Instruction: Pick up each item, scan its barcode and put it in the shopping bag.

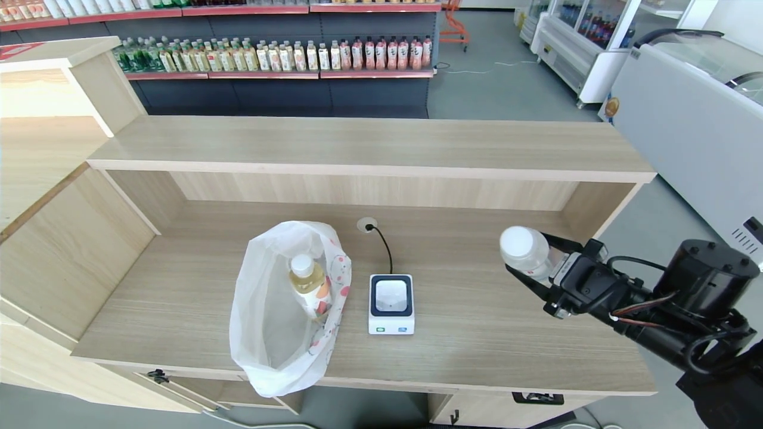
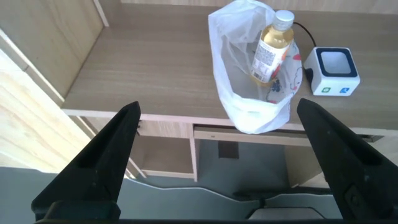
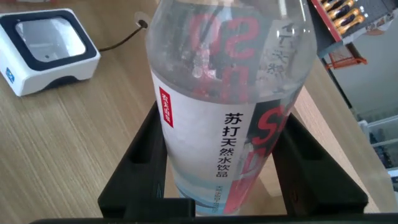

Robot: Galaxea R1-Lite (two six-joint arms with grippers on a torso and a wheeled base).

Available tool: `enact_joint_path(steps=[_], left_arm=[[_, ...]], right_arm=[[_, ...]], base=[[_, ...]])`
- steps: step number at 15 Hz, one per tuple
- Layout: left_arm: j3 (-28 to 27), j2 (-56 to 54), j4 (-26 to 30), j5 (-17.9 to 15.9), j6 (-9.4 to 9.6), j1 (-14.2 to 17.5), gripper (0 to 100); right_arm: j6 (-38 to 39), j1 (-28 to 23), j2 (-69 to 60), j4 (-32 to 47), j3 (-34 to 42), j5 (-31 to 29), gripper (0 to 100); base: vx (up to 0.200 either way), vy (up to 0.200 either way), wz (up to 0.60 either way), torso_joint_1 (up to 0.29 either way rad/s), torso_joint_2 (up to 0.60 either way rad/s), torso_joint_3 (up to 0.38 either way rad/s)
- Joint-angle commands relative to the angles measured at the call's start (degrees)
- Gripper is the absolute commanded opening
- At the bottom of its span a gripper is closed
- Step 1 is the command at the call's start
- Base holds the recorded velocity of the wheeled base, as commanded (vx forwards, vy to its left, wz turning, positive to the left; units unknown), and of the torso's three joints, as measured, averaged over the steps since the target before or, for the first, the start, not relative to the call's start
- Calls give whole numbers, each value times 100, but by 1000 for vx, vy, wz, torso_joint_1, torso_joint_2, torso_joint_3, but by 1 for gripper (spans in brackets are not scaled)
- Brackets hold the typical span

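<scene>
Over the table's point(image 1: 477, 333) right side, your right end effector point(image 1: 532, 257) is gripping a clear, white-capped, red-lettered bottle point(image 1: 521, 247); your left end effector point(image 2: 219, 106) is hanging open.

Clear bottle point(image 3: 230, 106) between the right fingers point(image 3: 140, 168): cap cut off at the picture's edge, base hidden low between them. Well apart from those fingers, the shopping bag's open mouth shows the yellow drink bottle's point(image 1: 309, 285) lower half.

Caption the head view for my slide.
Right gripper holds a clear bottle over the counter; a yellow drink bottle sits in the shopping bag beside the scanner.
</scene>
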Motion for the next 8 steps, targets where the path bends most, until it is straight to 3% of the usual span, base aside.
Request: enact_joint_path(steps=[1, 5, 8], left_arm=[[1, -2, -1, 0, 10, 2, 100], [1, -2, -1, 0, 19, 2, 100], [1, -2, -1, 0, 28, 2, 100]], right_arm=[[86, -16, 163, 1, -122, 75, 0], [296, -60, 620, 1, -570, 515, 0], [296, -52, 893, -8, -631, 752, 0]], base=[[0, 200, 0, 2, 7, 2], [0, 200, 0, 0, 4, -1], [0, 0, 0, 0, 0, 0]])
